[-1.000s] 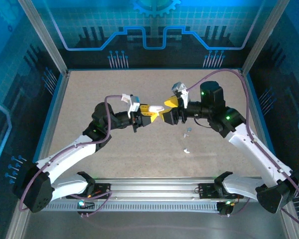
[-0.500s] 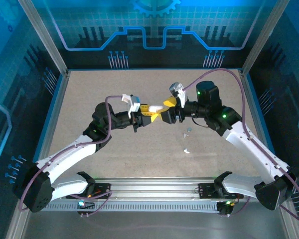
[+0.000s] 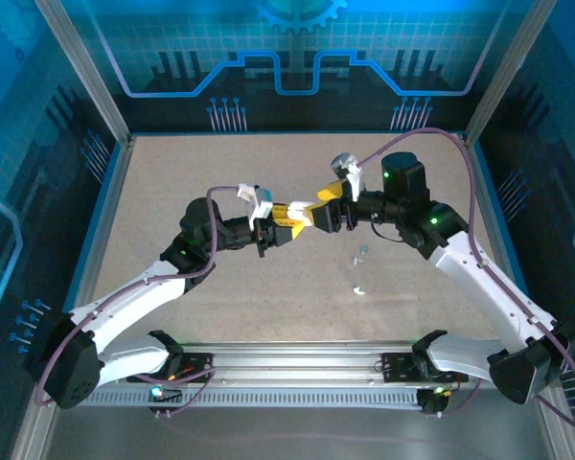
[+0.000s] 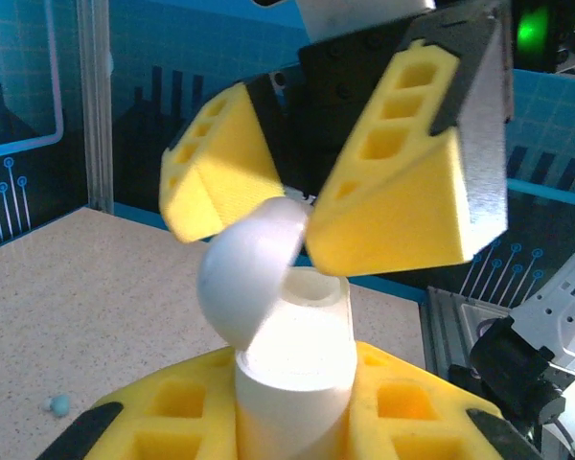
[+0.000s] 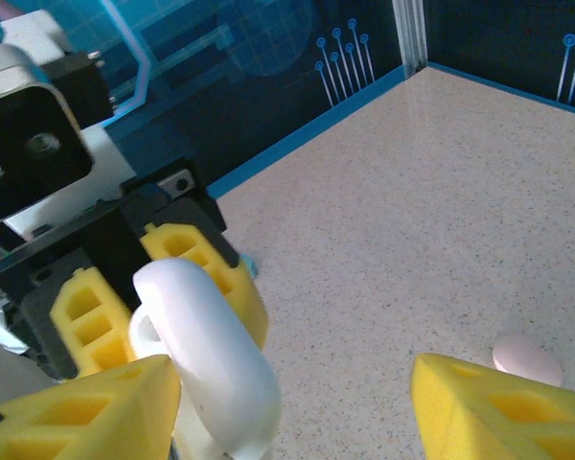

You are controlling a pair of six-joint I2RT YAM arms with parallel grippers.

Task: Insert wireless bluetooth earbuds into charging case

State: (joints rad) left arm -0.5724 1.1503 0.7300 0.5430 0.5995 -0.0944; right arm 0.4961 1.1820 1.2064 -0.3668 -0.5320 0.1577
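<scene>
My left gripper [image 3: 286, 220] pinches the white case [image 4: 297, 359] over the middle of the table [image 3: 163, 192], its lid [image 4: 247, 280] flipped open. My right gripper [image 4: 302, 206] hangs at that lid, fingers spread, holding nothing. Two earbuds [image 3: 362, 253] lie loose toward the near edge, right of centre. I judge the case opened; picking up and seating the earbuds remains.

Top view overhead, whole table [image 3: 172, 192]; wrist views close, facing each other, sharing white case [image 4: 292, 355]
</scene>
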